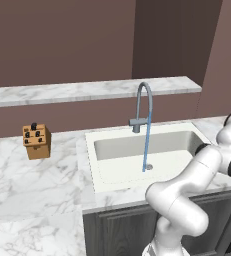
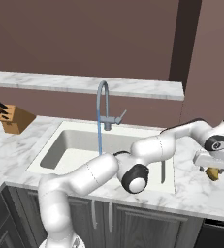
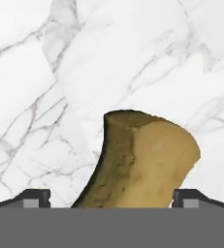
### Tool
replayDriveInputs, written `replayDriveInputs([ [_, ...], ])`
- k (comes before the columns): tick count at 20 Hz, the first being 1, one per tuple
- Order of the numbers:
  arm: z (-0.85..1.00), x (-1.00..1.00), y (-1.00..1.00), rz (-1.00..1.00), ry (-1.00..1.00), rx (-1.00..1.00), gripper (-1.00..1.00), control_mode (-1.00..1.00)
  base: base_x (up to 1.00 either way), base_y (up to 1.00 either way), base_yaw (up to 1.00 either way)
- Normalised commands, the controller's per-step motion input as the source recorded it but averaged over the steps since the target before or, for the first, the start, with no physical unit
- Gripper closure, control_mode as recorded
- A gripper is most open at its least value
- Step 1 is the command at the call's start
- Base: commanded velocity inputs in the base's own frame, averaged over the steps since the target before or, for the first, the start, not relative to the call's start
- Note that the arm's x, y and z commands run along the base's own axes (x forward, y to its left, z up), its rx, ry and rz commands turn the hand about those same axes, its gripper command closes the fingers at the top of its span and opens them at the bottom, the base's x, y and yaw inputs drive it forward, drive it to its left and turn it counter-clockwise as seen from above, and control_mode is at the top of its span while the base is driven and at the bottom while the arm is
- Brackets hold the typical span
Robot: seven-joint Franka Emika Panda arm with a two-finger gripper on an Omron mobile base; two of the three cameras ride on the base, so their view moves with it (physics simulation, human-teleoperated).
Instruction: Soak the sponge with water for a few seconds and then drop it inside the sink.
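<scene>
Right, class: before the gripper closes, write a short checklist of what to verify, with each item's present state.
1. Jaws wide: gripper open. Ok.
2. Sponge between the fingertips: one on each side. Ok.
3. Sponge at rest: it lies on the marble counter. Ok.
4. Water running from the tap: ok.
5. Sink free of other items: ok.
6. Pads low enough to grip: cannot tell.

Walls (image 1: 62, 40) were plain brown-mauve. A white marble counter (image 1: 32, 185) ran below a raised marble ledge (image 1: 77, 91). Dark grey cabinets (image 2: 133, 223) stood beneath. A knife block (image 1: 37, 141) sat on the counter.
</scene>
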Motion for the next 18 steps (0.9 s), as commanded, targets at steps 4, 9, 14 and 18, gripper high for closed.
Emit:
replayDriveInputs([
  [4,-0.04,0.00,-0.16,-0.03,0.08,0.03,-1.00,-1.00,0.00,0.00,0.00],
  [9,-0.01,0.00,-0.08,-0.01,0.09,0.02,-1.00,-1.00,0.00,0.00,0.00],
  [14,0.00,0.00,0.00,0.00,0.06,0.00,-1.00,-1.00,0.00,0.00,0.00],
  [18,0.00,0.00,0.00,0.00,0.08,0.00,1.00,-1.00,0.00,0.00,0.00],
])
